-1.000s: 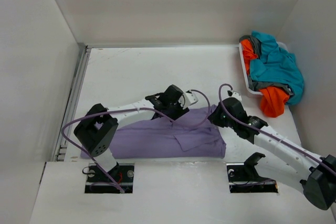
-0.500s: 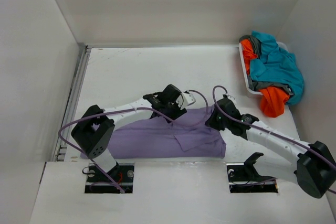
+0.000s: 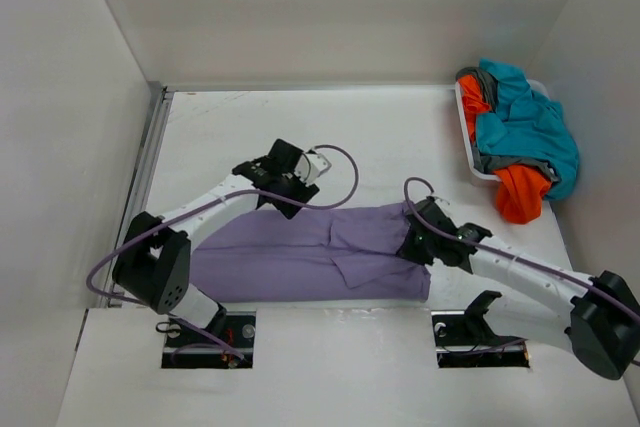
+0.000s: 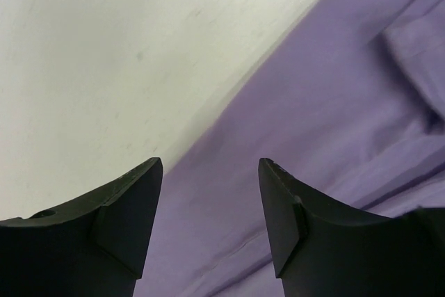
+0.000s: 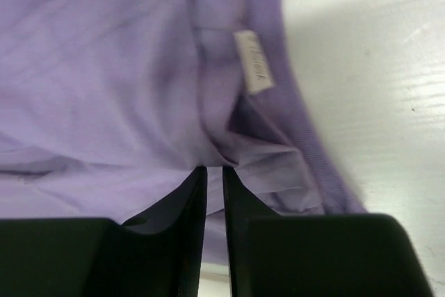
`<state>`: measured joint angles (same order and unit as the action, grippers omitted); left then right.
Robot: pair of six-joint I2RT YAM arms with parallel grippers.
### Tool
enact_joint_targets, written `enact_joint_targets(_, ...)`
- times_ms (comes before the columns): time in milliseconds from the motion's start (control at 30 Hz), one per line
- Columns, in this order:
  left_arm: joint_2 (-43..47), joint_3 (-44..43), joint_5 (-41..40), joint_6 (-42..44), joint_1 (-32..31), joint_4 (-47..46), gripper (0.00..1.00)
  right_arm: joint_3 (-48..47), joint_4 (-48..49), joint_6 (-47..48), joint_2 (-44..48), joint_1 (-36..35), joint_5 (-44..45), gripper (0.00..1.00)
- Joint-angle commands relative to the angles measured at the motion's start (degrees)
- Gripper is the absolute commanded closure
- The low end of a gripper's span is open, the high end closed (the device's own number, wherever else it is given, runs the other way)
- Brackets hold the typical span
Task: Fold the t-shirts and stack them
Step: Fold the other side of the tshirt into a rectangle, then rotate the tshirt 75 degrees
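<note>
The lavender t-shirt (image 3: 310, 257) lies in a long folded band on the table in front of the arms. My left gripper (image 3: 272, 195) hovers open and empty over the shirt's far edge; in the left wrist view its fingers (image 4: 132, 206) stand wide apart above the lavender cloth (image 4: 334, 102). My right gripper (image 3: 410, 247) is nearly shut over the shirt's right end; in the right wrist view (image 5: 214, 168) it is empty over a bunched fold of lavender cloth (image 5: 104, 67) just below the neck label (image 5: 252, 71). The teal t-shirt (image 3: 525, 127), orange t-shirt (image 3: 520, 195) and dark grey t-shirt (image 3: 500, 162) lie heaped at the back right.
A white mesh basket (image 3: 463, 122) holds the heap against the right wall, with the orange shirt hanging over its near side. White walls enclose the table on the left, back and right. A metal rail (image 3: 140, 197) runs along the left edge.
My left gripper has moved left and back along the shirt's far edge. The shirt lies where it was. My right gripper has shifted nearer over the shirt's right end.
</note>
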<state>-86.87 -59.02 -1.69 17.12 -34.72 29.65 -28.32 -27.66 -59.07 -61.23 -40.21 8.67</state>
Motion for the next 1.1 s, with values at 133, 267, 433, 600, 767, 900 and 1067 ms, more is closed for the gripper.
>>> enact_joint_targets(133, 6.71, -1.27, -3.57, 2.47, 17.34, 8.93, 0.40, -15.70, -7.05, 8.96, 2.61, 4.20, 4.78, 0.73)
enact_joint_targets(267, 6.37, 0.57, -5.86, 4.32, 30.17, 7.18, 0.39, -20.01, -5.74, 17.66, -4.49, 14.04, 1.63, 0.57)
enact_joint_targets(433, 2.51, 1.37, -7.62, 7.65, 40.90, 4.20, 0.37, -24.41, -2.93, 26.01, -15.65, 20.21, -1.28, 0.39)
enact_joint_targets(600, -2.77, 0.32, -7.36, 8.89, 46.27, 2.61, 0.37, -28.54, 0.32, 28.31, -26.81, 22.06, -5.50, 0.34)
enact_joint_targets(767, -5.33, 0.23, -7.53, 10.65, 50.23, 1.73, 0.37, -30.75, -1.08, 28.40, -33.59, 21.71, -6.73, 0.37)
enact_joint_targets(900, -5.41, -0.56, -7.10, 11.35, 52.60, 1.55, 0.37, -32.32, -2.31, 28.39, -35.44, 21.71, -7.00, 0.69)
enact_joint_targets(1067, -5.50, -1.27, -7.10, 11.88, 54.98, 1.73, 0.37, -39.34, -6.08, 31.29, -40.70, 21.71, -7.52, 0.99)
